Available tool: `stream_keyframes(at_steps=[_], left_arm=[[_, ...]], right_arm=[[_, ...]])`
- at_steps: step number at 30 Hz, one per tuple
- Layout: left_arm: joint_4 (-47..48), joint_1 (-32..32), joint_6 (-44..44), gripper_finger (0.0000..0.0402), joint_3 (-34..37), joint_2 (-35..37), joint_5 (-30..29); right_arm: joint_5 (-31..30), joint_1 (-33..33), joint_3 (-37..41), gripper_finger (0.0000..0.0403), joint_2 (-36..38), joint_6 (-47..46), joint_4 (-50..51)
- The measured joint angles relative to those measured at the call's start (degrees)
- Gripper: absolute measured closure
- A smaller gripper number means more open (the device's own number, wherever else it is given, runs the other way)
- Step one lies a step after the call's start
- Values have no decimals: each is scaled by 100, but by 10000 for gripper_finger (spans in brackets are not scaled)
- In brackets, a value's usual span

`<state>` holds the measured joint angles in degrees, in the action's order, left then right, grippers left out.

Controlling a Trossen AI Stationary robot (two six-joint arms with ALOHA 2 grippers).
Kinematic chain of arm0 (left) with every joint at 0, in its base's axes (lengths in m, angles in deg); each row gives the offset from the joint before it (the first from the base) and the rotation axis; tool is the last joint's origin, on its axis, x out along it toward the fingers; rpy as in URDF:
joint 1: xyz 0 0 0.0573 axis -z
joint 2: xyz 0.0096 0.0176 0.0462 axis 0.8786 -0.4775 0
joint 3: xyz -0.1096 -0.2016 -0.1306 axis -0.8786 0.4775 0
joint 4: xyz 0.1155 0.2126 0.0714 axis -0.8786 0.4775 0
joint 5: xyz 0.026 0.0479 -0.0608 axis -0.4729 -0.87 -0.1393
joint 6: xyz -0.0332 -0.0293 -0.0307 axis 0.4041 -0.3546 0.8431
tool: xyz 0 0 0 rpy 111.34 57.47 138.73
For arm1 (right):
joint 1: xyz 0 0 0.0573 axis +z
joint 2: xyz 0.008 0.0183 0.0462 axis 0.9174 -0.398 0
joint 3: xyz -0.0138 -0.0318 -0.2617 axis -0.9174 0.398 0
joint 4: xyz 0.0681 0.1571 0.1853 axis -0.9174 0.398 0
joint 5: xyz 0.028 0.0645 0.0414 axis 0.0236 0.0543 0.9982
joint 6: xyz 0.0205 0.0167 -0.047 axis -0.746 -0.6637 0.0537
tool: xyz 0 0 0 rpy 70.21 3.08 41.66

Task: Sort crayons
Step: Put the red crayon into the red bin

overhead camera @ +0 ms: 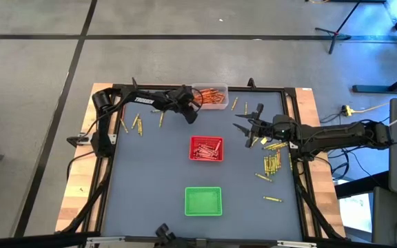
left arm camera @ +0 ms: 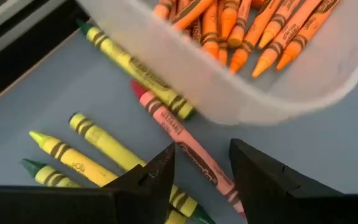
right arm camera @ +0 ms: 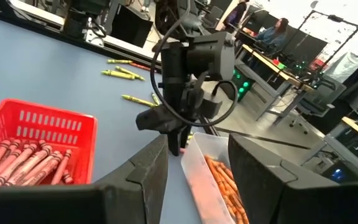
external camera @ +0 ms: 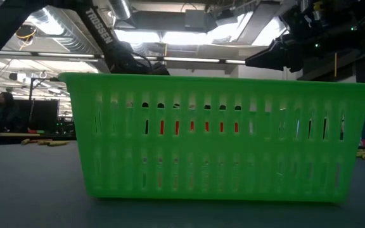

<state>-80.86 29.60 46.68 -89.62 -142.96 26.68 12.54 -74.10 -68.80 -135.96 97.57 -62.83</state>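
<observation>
Left wrist view alone shows left gripper fingers apart, nothing clamped, over red crayon on table beside clear tray of orange crayons; yellow-green crayons seen lower left.

Right gripper fingers apart, empty, seen centre-right in high view.

Red tray at centre holds red crayons.

Green tray at lower centre; contents cannot be told.

Loose yellow-green crayons at right.

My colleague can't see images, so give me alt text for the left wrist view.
The left tool, open and empty, hovers over a red crayon beside a clear tray of orange crayons, with yellow-green crayons nearby.
</observation>
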Motion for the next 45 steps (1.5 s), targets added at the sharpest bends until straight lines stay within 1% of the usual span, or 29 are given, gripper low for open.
stream_keyframes(at_steps=[9,16,19,21,24,27,29,33,36,39,45], left_arm=[[421,14,-40,257,-13,39,5],[1144,20,-33,257,31,446,9],[1193,42,220,257,33,662,13],[1172,44,418,257,24,719,123],[1135,44,442,257,24,710,79],[995,37,450,257,17,622,-367],[1012,-23,466,257,20,515,-535],[971,-175,612,257,18,342,-434],[950,-256,636,257,2,246,-253],[964,-289,699,271,0,234,-212],[962,-283,708,333,0,231,-176]], right_arm=[[-4,0,0,237,0,2,41],[-4,1,-1,237,0,4,48],[2,0,-1,237,0,4,44],[2,0,-2,237,0,4,33],[4,2,-1,237,0,4,29],[4,0,0,237,0,4,30],[6,2,0,237,0,4,31],[36,1,-2,237,0,4,33],[39,0,-2,237,0,6,31],[39,1,-1,237,0,7,33],[42,2,0,237,0,7,33]])
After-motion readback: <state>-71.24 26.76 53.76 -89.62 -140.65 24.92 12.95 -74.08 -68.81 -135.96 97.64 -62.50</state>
